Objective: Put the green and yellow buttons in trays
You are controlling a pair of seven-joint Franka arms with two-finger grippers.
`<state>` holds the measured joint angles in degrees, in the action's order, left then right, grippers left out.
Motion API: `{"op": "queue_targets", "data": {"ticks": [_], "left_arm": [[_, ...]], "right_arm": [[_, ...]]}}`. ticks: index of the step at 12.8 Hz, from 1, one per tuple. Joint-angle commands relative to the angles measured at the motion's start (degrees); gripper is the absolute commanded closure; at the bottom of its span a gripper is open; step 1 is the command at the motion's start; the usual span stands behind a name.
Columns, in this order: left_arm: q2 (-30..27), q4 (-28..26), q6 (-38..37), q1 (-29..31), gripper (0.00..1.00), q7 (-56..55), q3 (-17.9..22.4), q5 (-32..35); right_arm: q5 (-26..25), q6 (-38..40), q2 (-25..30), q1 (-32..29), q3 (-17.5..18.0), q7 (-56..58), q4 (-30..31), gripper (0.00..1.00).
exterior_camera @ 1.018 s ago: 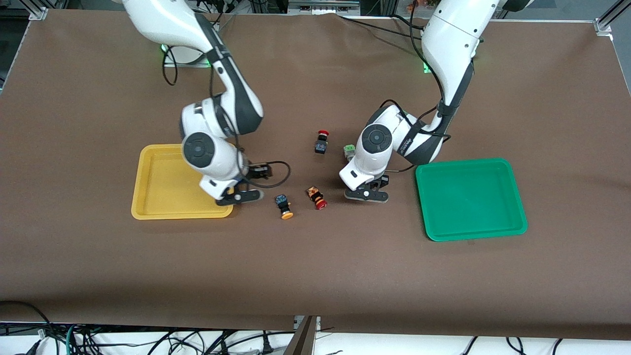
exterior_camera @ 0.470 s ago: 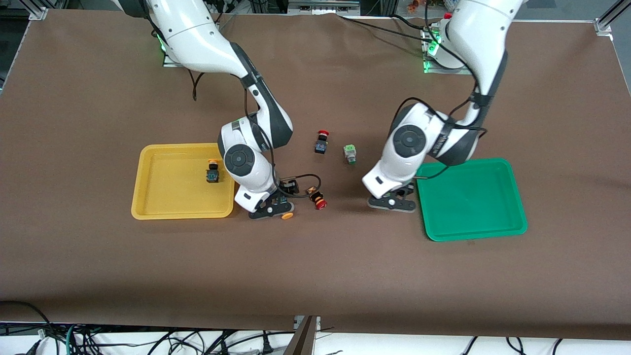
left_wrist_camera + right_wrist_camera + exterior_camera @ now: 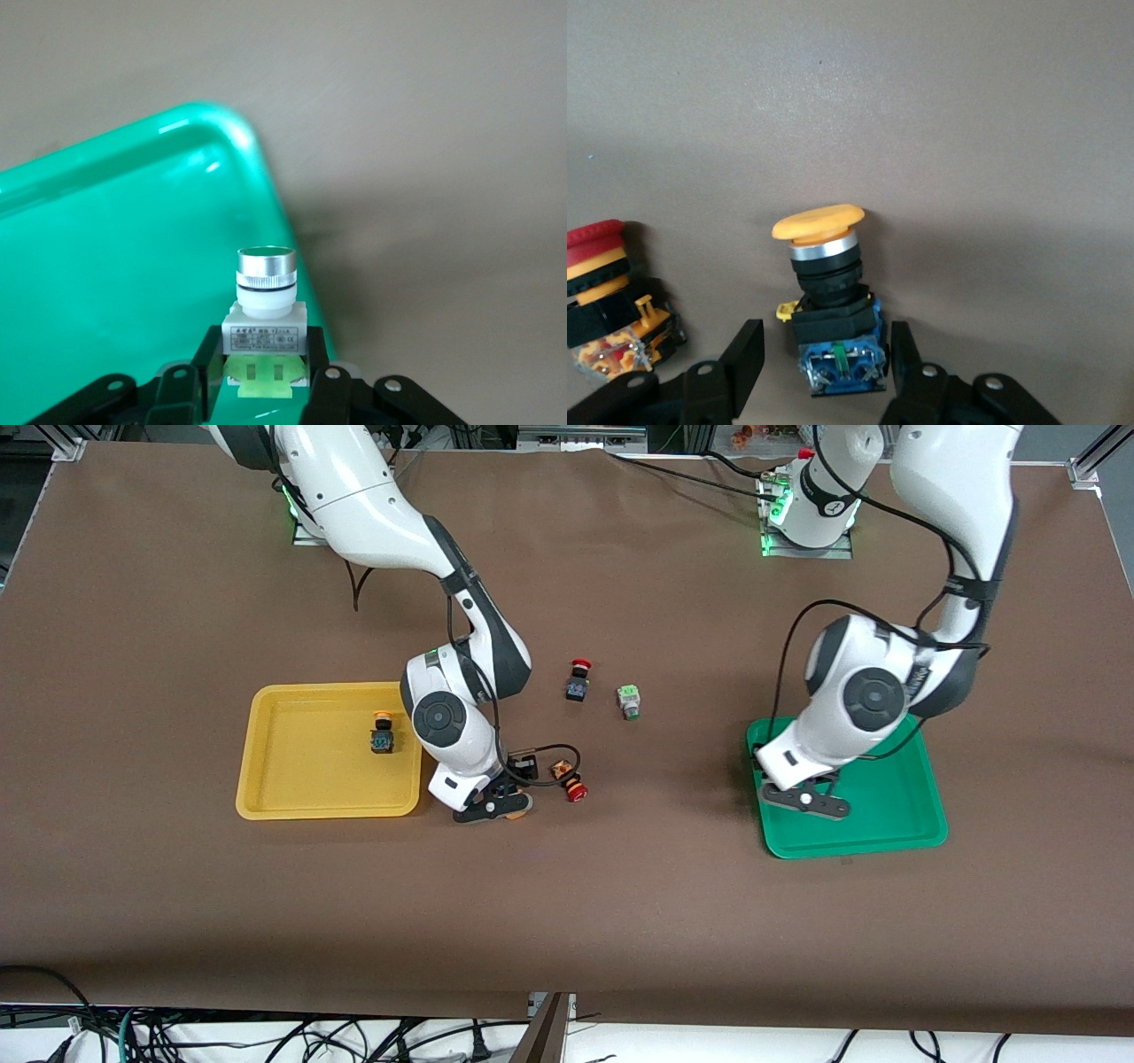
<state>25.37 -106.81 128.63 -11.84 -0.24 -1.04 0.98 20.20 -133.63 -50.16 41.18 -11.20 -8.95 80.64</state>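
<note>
My left gripper (image 3: 263,390) hangs over the green tray's (image 3: 886,815) edge toward the right arm's end, clamped on a green button (image 3: 265,312); my right gripper (image 3: 824,376) sits low on the table beside the yellow tray (image 3: 292,779), fingers apart either side of a yellow button (image 3: 829,292), not gripping it; another yellow button (image 3: 383,735) lies in the yellow tray; a second green button (image 3: 629,701) rests mid-table beside a red-capped switch (image 3: 578,680)
</note>
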Motion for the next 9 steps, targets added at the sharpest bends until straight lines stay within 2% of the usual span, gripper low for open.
{"op": "queue_targets", "data": {"ticks": [1, 2, 3, 5, 7, 9], "left_arm": [[-3.5, -5.5, -1.4, 1.1, 1.0, 9.5, 4.5, -4.3], [-3.2, -6.1, -2.7, 1.1, 1.0, 12.4, 6.6, -6.4], [-3.0, -6.5, -3.2, 1.1, 1.0, 14.6, 8.7, -7.8], [-2.3, -7.8, -3.3, 1.7, 1.0, 17.3, 10.9, -7.9], [-1.2, -8.1, -3.1, 2.8, 0.98, 19.9, 12.7, -7.9], [0.2, -8.1, -2.9, 3.0, 0.94, 22.8, 15.0, -7.9]], "right_arm": [[1.3, 2.5, 0.0, 0.1, -0.2, 0.6, -1.0, 0.73], [1.3, 4.5, 0.8, -0.2, -0.6, 0.9, -0.1, 0.83], [1.3, 6.5, 1.7, -0.3, -0.9, 1.7, 0.5, 0.88], [1.2, 13.7, 4.0, -0.3, -4.2, 2.7, 1.6, 0.88], [1.2, 19.4, 7.3, -0.3, -8.1, 9.1, 4.2, 0.88], [1.2, 20.5, 10.9, -0.3, -12.1, 17.9, 9.2, 0.88]]}}
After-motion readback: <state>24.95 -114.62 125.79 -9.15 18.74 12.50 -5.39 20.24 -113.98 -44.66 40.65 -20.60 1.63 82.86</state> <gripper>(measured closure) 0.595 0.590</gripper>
